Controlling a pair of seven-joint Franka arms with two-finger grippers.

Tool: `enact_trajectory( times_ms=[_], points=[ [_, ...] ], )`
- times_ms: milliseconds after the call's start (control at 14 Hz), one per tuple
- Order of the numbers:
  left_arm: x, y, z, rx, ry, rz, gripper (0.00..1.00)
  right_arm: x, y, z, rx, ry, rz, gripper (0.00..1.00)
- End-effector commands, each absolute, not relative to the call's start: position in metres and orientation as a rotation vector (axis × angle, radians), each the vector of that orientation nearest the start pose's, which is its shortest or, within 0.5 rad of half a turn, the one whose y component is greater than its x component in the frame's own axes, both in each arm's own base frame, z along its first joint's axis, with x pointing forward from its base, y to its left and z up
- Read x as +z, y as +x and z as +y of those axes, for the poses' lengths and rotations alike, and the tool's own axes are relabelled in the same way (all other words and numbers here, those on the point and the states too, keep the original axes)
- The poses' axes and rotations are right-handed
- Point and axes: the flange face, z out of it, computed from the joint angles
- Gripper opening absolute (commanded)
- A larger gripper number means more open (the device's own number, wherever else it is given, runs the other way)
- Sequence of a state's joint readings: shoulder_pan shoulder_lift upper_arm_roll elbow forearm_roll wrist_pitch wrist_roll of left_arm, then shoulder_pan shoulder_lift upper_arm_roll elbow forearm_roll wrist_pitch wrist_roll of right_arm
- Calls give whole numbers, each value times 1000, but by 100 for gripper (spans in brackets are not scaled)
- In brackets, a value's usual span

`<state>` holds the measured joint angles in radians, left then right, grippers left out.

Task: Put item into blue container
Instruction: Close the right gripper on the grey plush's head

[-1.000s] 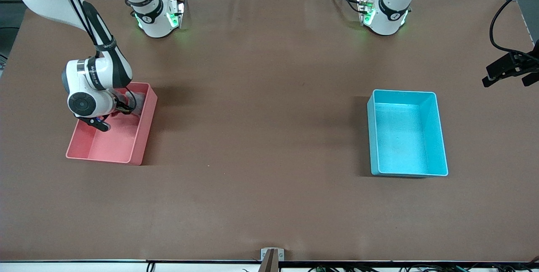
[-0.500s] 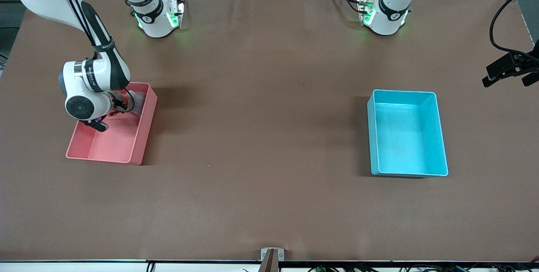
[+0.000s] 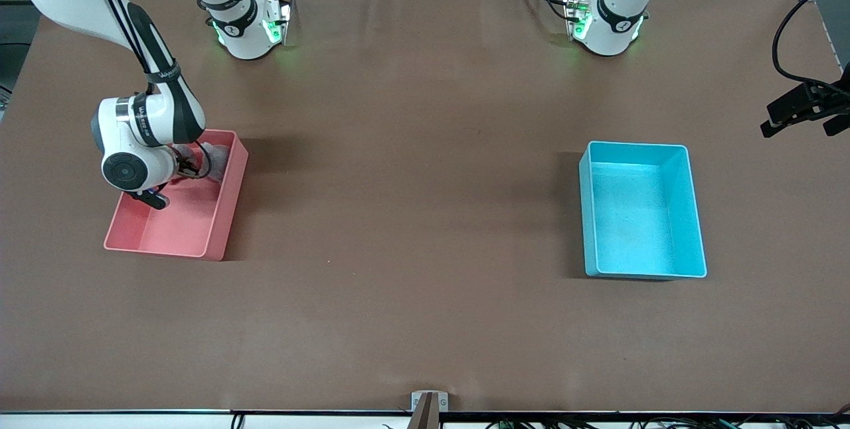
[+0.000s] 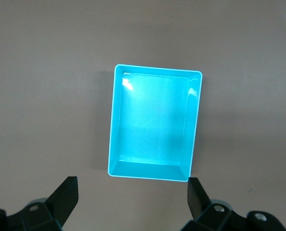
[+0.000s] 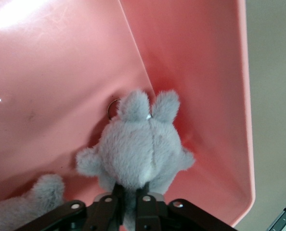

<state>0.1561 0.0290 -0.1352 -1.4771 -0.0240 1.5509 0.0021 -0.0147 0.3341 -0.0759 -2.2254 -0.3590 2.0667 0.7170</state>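
Right tool (image 5: 128,202), clamped on the grey plush toy (image 5: 136,147) inside the pink bin (image 3: 229,206): lift straight up clear of walls; blue container (image 3: 694,216) sits well apart, under the open, waiting left tool (image 4: 132,197)

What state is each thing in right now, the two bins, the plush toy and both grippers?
blue container: upright on the table, nothing in it.
pink bin: upright on the table, holds the plush toy.
grey plush toy: in the pink bin's corner, gripped.
right gripper: down in the pink bin, fingers shut on the toy.
left gripper: over the blue container, fingers open, holding nothing.
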Motion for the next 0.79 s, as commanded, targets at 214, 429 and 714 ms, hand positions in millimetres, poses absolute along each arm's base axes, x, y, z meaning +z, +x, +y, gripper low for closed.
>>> enact_trajectory(
  times_ms=[214,429,714],
  points=[
    [656,562,10,-94,-3180,-44,100,193,492,-65,671,-3381,985,0],
    [655,562,10,-91,-3180,-44,100,202,501,-63,648,-3390,985,0],
    [656,562,11,-94,-3180,-44,100,240,531,-52,662,-3418,994,0]
  ],
)
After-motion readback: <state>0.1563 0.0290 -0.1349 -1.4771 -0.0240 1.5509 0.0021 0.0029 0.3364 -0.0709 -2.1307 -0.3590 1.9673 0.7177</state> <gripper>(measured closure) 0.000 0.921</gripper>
